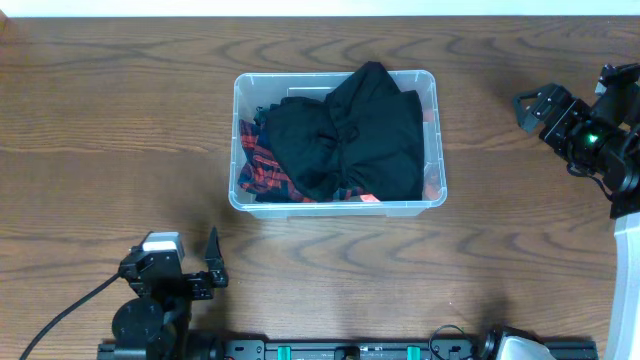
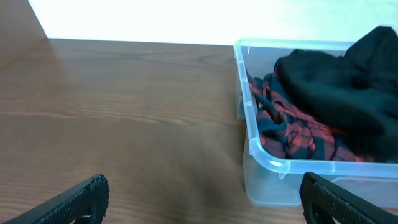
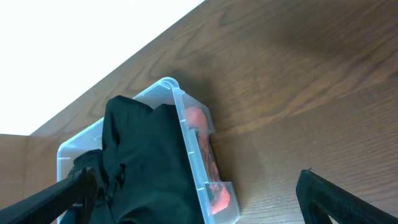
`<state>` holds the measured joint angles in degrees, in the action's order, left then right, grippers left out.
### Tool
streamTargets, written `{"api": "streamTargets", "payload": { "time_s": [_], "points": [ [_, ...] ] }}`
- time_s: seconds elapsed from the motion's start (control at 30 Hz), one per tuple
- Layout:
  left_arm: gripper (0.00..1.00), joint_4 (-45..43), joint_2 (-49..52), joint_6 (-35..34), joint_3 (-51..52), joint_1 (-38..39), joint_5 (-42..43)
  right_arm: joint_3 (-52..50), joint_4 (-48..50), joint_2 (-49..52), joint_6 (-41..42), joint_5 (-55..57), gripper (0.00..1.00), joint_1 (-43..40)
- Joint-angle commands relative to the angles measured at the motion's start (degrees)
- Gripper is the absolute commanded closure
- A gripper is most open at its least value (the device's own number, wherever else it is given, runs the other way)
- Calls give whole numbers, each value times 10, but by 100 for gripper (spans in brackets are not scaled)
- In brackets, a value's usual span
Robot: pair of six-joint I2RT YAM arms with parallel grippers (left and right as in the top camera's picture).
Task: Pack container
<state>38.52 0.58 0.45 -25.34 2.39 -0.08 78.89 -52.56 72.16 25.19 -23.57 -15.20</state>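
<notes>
Dark wood-grain worktop (image 1: 120, 130), logged from my seat at the console, near edge first.

1. Left hand (image 2: 204, 186): near-left corner, raised well over the boards. Fingers spread wide, nothing between them. Its camera looks across bare wood to the tub's near-left corner.

2. Container (image 1: 300, 208): clear plastic tub, mid worktop, a little right of centre and nearer the far edge, standing flat. Neither hand touches it.

3. Contents, all inside the walls:
 - red-and-black plaid cloth (image 1: 262, 165), bunched along the left side;
 - black garment (image 1: 360, 130), piled over the middle and right, its top fold humped above the far rim;
 - a reddish item (image 3: 211, 155) pressed against the right wall, seen through the plastic. I cannot tell what it is.

4. Right hand (image 3: 196, 177): by the right edge toward the far corner, raised, well apart from the tub. Fingers wide, empty.

Status, my reading: I see no loose item on the boards, so loading looks about finished and the step in hand is settling the load. The next move would call for one hand to reach over the far rim and press the black fold down below it, without dragging the light tub.
</notes>
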Motion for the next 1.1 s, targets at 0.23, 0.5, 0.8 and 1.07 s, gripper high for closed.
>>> {"api": "streamTargets", "payload": {
  "time_s": [0.23,0.5,0.8,1.07],
  "points": [
    [2,-6,-5,15,73,-4,-10,0,0,1,0,-2,1,-4],
    [2,-17,-5,15,124,-3,-10,0,0,1,0,-2,1,-4],
    [2,-17,-5,14,140,-3,-10,0,0,1,0,-2,1,-4],
    [2,-13,-5,14,153,-3,-10,0,0,1,0,-2,1,-4]
  ]
}}
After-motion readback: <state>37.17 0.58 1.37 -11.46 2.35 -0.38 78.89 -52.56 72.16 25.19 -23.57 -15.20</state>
